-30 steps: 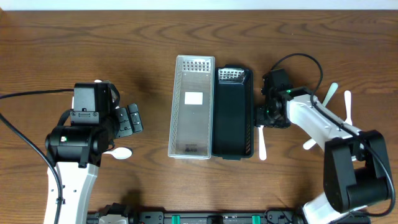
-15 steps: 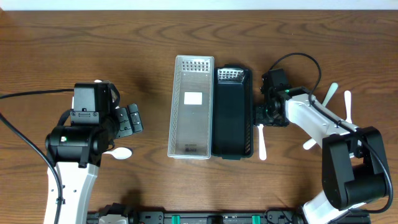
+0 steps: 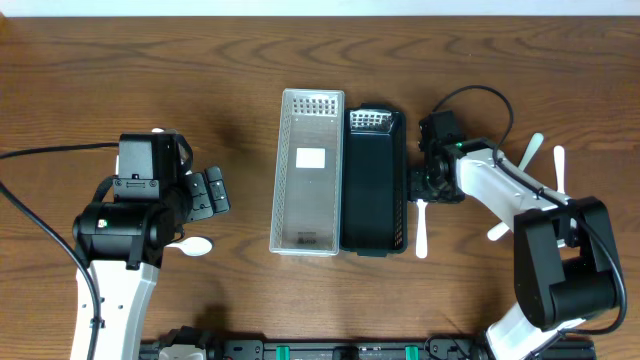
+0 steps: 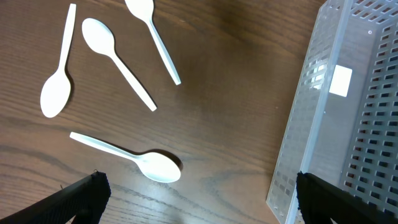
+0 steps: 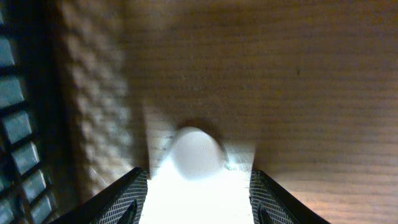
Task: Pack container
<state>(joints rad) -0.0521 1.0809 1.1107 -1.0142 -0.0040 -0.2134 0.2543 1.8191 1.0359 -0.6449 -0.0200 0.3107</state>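
Observation:
A clear perforated container (image 3: 308, 170) and a black one (image 3: 375, 180) stand side by side mid-table. My right gripper (image 3: 424, 190) is low beside the black container's right wall, part open around a white plastic utensil (image 3: 421, 230) whose handle lies on the wood toward the front. In the right wrist view this utensil (image 5: 196, 155) fills the gap between both fingers, washed out by glare. My left gripper (image 3: 210, 192) hovers open left of the clear container (image 4: 348, 124) and holds nothing. Several white spoons lie below it, the nearest (image 4: 134, 158) just ahead of the fingers.
More white utensils lie at the right: two long ones (image 3: 530, 152) (image 3: 559, 170) and a shorter piece (image 3: 497, 230). One white spoon (image 3: 190, 245) shows beside the left arm. The black container's perforated wall (image 5: 18, 124) stands close to my right gripper's left finger.

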